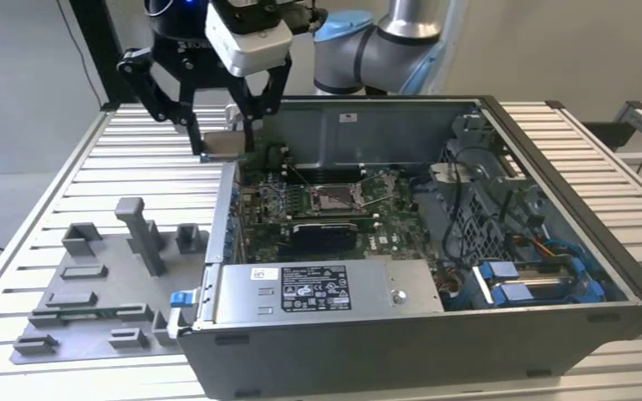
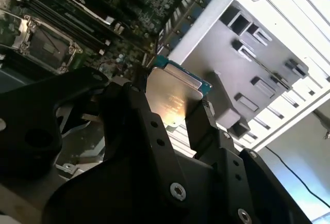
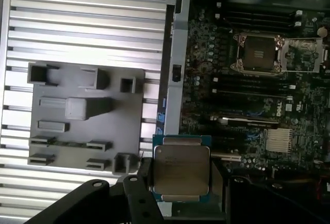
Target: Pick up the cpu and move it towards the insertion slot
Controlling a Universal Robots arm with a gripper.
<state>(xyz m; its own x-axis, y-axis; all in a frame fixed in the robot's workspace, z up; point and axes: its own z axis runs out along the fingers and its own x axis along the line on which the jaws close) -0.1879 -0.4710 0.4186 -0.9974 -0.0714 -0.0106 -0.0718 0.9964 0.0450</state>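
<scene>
A: Where's the chip rn?

B: Up in the air. The black two-finger gripper (image 1: pixel 224 150) has the small flat square silvery cpu (image 3: pixel 180 168) pinched btw its fingers (image 2: pixel 198 126). They're closed in on two opposite edges, nothing else held. It hangs over the side wall of the open grey metal computer case (image 1: pixel 410 351), on the exterior view's left.

A: And the socket?

B: The square metal-framed insertion slot (image 1: pixel 333 198) sits mid-way across the green motherboard (image 1: pixel 394 225). It's well apart from the chip, farther back and toward the exterior view's right. The grey plastic tray w/ blocks (image 3: pixel 124 131) lies on the slatted aluminium table (image 1: pixel 154 167), left of the case.

A: What could go wrong?

B: IMO it's an edge-only grip on a thin part, so a jolt could tilt it or let it slip. If it drops it hits the case wall or the board. If it's carried low it could clip the wall. If it arrives skewed it could catch the frame or lever.

A: Anything you can't see?

B: Yes. The chip's underside is hidden and the contact at the pads is mostly covered. The socket's contacts are too small to make out. Can't tell the chip's corner orientation vs the slot, or exactly how the wire lever sits.
</scene>
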